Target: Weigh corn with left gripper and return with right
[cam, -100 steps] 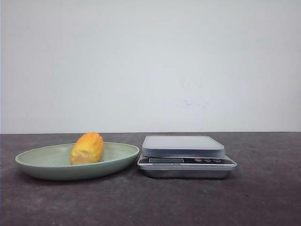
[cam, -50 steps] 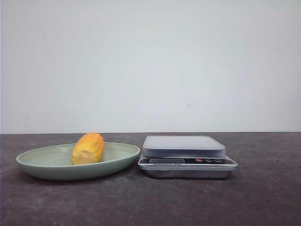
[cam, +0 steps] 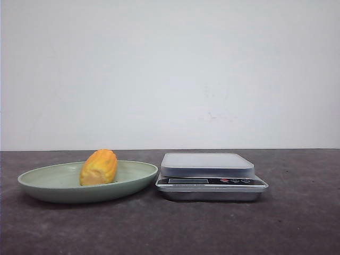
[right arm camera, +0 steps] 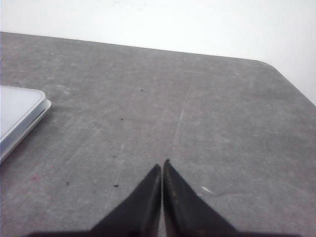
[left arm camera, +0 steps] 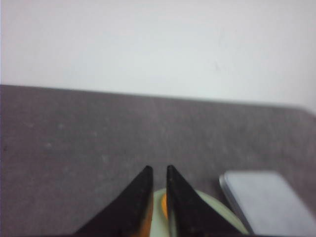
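The corn [cam: 99, 167], a stubby yellow-orange cob, lies in a pale green plate [cam: 37, 186] at the left of the table, paler cut end toward the camera. No gripper shows in the front view. In the left wrist view my left gripper [left arm camera: 158, 169] hangs above the plate [left arm camera: 217, 213] with its jaws a narrow gap apart and nothing between them; a strip of corn [left arm camera: 163, 210] shows through the gap, far below. My right gripper [right arm camera: 162, 164] is shut and empty over bare table to the right of the scale.
A silver kitchen scale [cam: 208, 166] with a flat grey platform stands just right of the plate, almost touching it. It also shows in the left wrist view [left arm camera: 269, 202] and the right wrist view [right arm camera: 17, 116]. A white wall runs behind the dark grey table.
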